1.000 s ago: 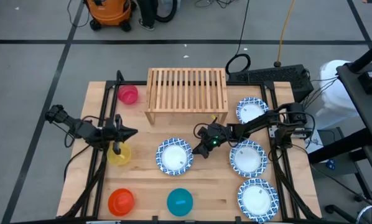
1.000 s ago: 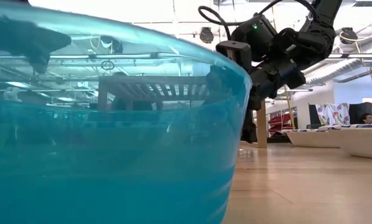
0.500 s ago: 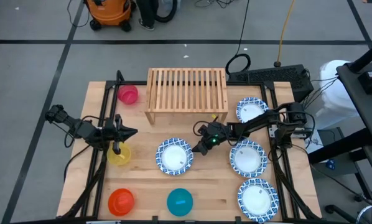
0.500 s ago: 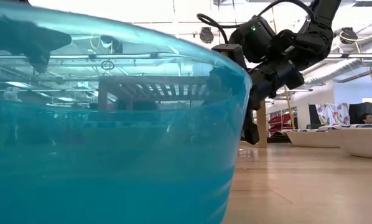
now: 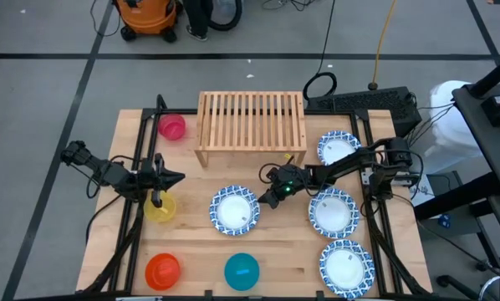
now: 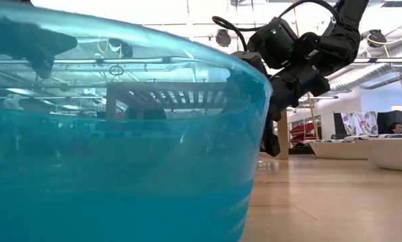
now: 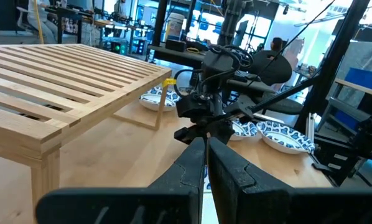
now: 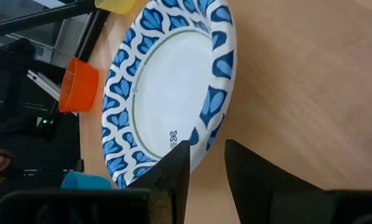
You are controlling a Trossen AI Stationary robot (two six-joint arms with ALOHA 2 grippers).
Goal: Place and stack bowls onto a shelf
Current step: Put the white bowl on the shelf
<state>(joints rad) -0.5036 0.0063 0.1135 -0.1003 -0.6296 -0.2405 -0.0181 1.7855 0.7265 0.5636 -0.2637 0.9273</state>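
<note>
While the left tool (image 5: 157, 199) waits closed, the right tool (image 5: 268, 201), fingers apart and empty, hangs just beside the centre blue-rimmed bowl (image 5: 234, 209), facing its near rim.

In the low view the teal bowl (image 6: 120, 134) stands so close that it fills most of the picture, cut off at 9 and 6 o'clock; the shelf (image 6: 181, 94) shows only dimly through its wall, and blue-rimmed bowls show to the right of it. In the right wrist view the blue-rimmed bowl (image 8: 167, 93) runs past the edge at 12 o'clock. The left hand (image 5: 157, 198) covers part of the yellow bowl (image 5: 160, 211).
</note>
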